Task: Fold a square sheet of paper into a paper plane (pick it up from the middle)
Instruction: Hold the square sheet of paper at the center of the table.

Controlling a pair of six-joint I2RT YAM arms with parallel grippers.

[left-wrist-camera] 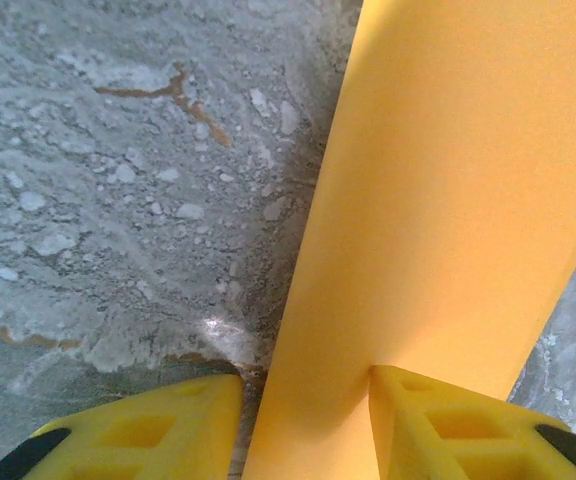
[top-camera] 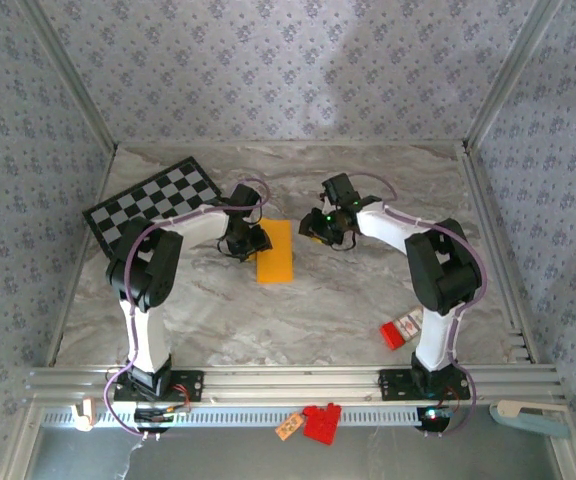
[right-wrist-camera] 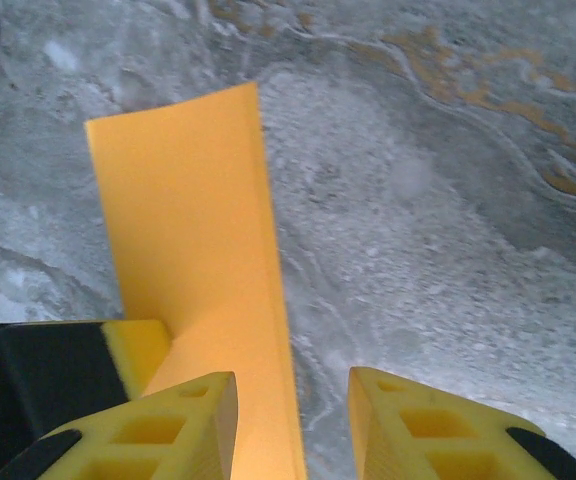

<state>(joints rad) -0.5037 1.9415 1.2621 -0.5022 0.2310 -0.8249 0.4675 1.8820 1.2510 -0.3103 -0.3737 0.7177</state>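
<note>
White-black arms (top-camera: 146, 330), purple cables (top-camera: 481, 270), yellow fingers (left-wrist-camera: 158, 430), perhaps black-tipped.

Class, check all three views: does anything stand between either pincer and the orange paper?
Nothing visible does. The orange paper runs between the open fingers of the left pincer, and the right pincer hangs beside its other long edge. The red block lies well aside, near the right arm's base.

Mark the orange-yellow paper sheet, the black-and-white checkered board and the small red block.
orange-yellow paper sheet (top-camera: 275, 252), top view, middle of its face
black-and-white checkered board (top-camera: 156, 203), top view, central squares
small red block (top-camera: 393, 336), top view, its red end
</note>
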